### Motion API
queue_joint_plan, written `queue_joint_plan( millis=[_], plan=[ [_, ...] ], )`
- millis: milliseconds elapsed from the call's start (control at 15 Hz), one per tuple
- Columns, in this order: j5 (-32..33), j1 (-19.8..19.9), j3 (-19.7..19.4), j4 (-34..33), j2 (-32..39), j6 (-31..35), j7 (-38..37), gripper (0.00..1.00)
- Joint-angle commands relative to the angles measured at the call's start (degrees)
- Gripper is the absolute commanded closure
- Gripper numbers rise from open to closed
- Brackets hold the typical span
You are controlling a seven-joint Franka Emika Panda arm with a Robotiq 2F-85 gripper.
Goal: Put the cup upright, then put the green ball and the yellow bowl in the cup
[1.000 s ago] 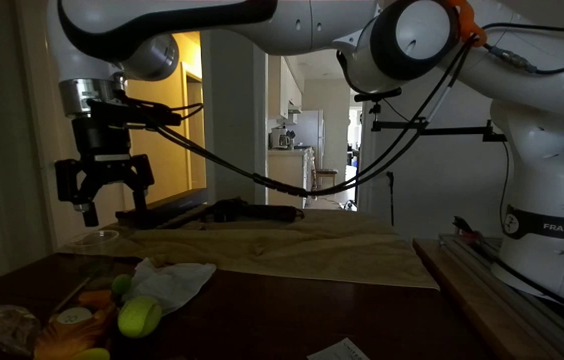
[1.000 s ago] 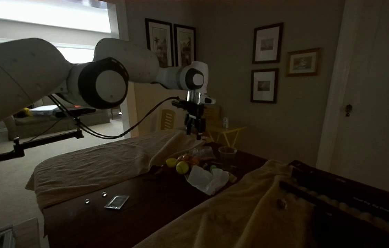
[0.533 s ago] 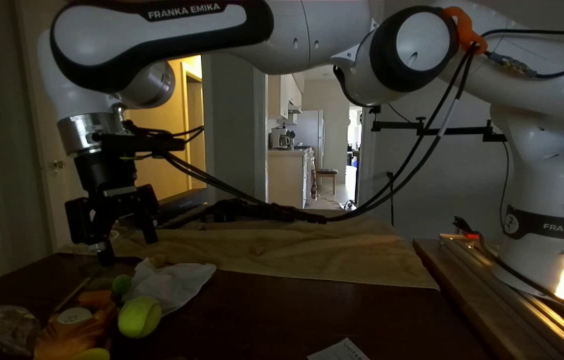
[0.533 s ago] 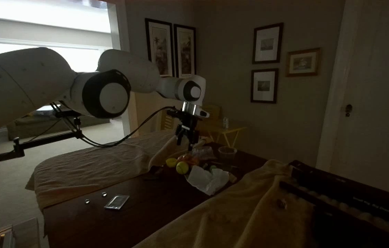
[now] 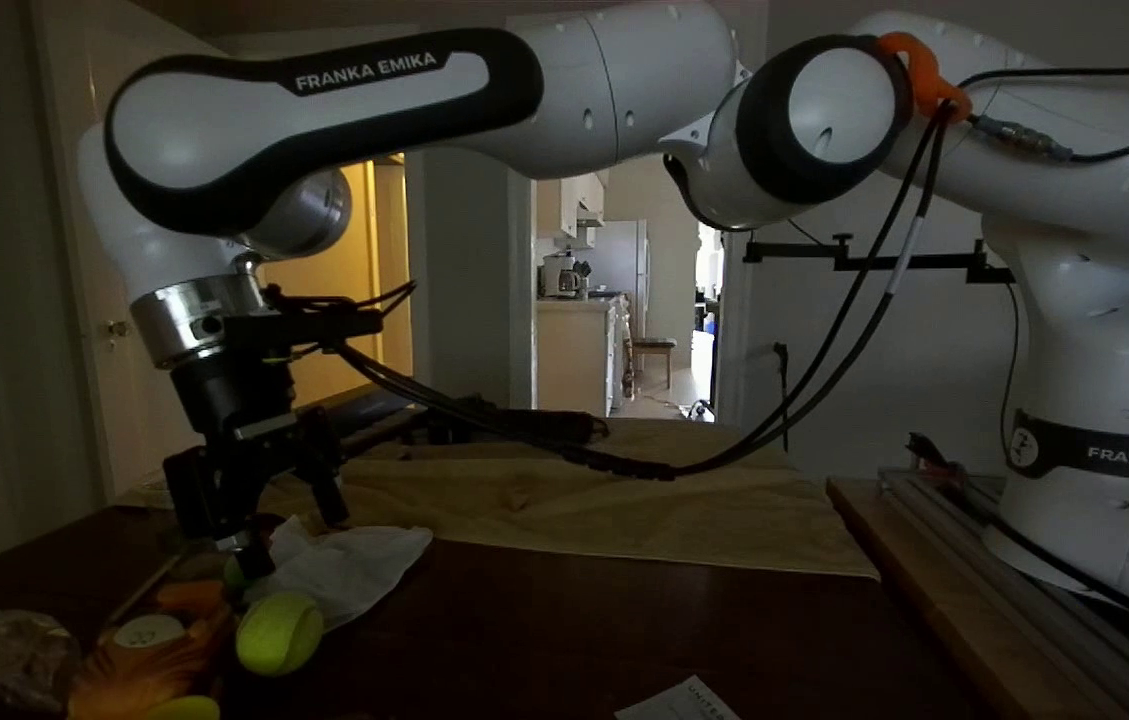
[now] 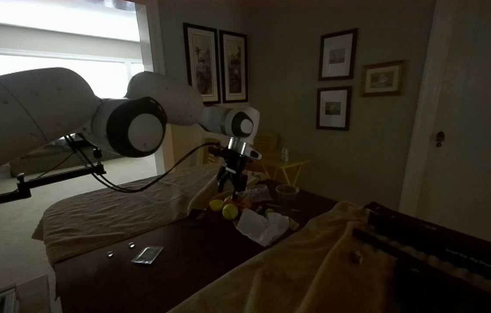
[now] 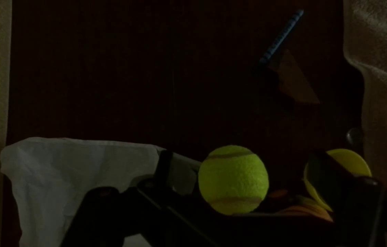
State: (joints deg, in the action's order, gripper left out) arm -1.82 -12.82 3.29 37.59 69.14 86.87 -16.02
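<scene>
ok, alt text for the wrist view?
Yellow-green tennis ball framed by the open gripper, not gripped, with a white sheet at image left and a partly hidden yellow bowl at image right. Higher in frame, a blue stick and a brown block lie on a dark table between tan towels.

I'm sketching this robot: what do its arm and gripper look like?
The arm is white and rounded, with black trim and white FRANKA EMIKA lettering. Black cables pass an orange clip-like piece. A silver collar leads to the angular black gripper, which has two slim black fingers.
</scene>
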Motion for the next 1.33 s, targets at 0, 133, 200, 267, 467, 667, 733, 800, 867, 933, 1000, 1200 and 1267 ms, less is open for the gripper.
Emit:
queue_joint_plan(
  millis=[0,133,200,267,467,667,733,800,867,933,1000,1200,1267],
  plan=[
    [-0.7,0.8,0.6,-3.1,2.7,-2.0,1.0,0.00],
    [-0.8,1.1,0.7,-3.4,3.6,-2.3,1.0,0.00],
    [-0.9,1.2,0.7,-3.6,4.1,-2.3,0.9,0.00],
    [-0.9,1.3,0.8,-3.9,4.6,-2.2,0.9,0.00],
    [-1.2,1.4,1.0,-5.0,6.1,-1.0,0.6,0.00],
    [-1.1,1.0,1.3,-6.4,7.0,-0.4,-0.2,0.00],
    [-1.1,0.8,1.4,-6.8,7.3,-0.2,-0.2,0.00],
    [-1.0,0.8,1.5,-7.2,7.5,0.1,-0.2,0.00],
    [-0.9,0.7,1.5,-7.5,7.7,0.3,-0.2,0.00],
    [-0.6,0.6,1.4,-7.8,7.9,0.5,-0.2,0.00],
    [-0.5,0.5,1.3,-7.9,8.0,0.7,-0.1,0.00],
    [0.3,0.2,0.7,-8.2,8.4,1.5,-0.3,0.00],
    [0.5,0.1,0.5,-8.3,8.8,1.9,-0.1,0.00]
  ],
)
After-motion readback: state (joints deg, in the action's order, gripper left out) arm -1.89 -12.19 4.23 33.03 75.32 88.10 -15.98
